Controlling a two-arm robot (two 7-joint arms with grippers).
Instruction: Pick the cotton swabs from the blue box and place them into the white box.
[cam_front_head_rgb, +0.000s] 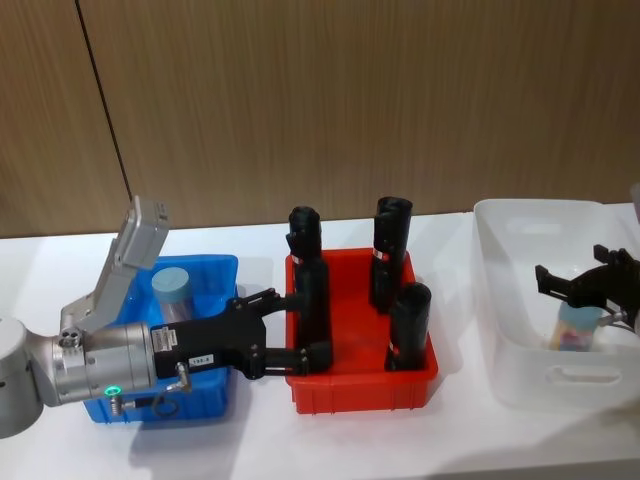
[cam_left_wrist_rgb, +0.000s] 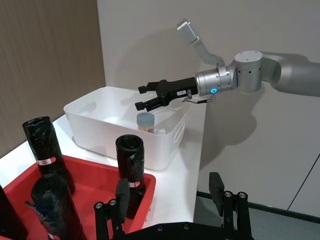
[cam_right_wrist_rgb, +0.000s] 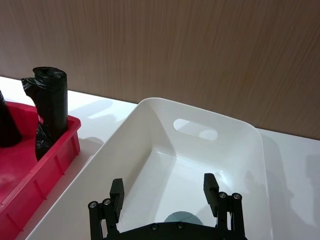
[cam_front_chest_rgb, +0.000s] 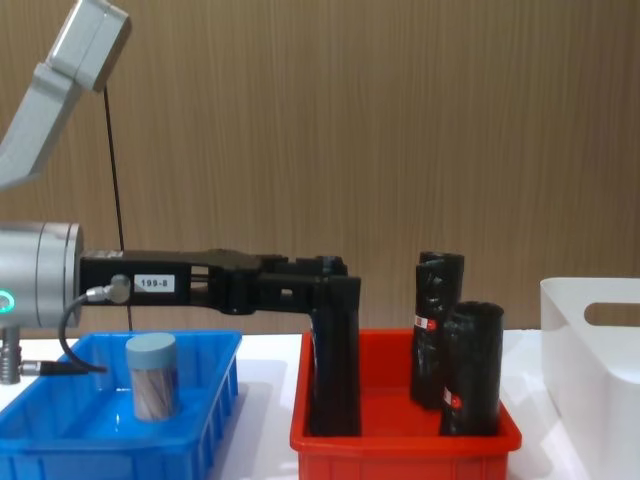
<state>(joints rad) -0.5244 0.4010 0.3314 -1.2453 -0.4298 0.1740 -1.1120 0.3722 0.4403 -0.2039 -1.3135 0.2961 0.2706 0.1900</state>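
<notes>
One tub of cotton swabs (cam_front_head_rgb: 172, 287) with a pale blue lid stands upright in the blue box (cam_front_head_rgb: 215, 266), also seen as the tub (cam_front_chest_rgb: 152, 376) in the blue box (cam_front_chest_rgb: 200, 420) from the chest. My left gripper (cam_front_head_rgb: 300, 325) reaches past the blue box to the red bin's left edge, open and holding nothing. Another tub (cam_front_head_rgb: 578, 325) stands inside the white box (cam_front_head_rgb: 520, 350). My right gripper (cam_front_head_rgb: 548, 283) hovers just above it, open. In the right wrist view its lid (cam_right_wrist_rgb: 177, 217) shows below the open right gripper (cam_right_wrist_rgb: 163, 187).
A red bin (cam_front_head_rgb: 360, 385) with four tall black rolls (cam_front_head_rgb: 392, 250) sits between the blue and white boxes. In the left wrist view the right gripper (cam_left_wrist_rgb: 141, 97) hangs over the white box (cam_left_wrist_rgb: 95, 130) and tub (cam_left_wrist_rgb: 145, 121). A wood-panelled wall stands behind the table.
</notes>
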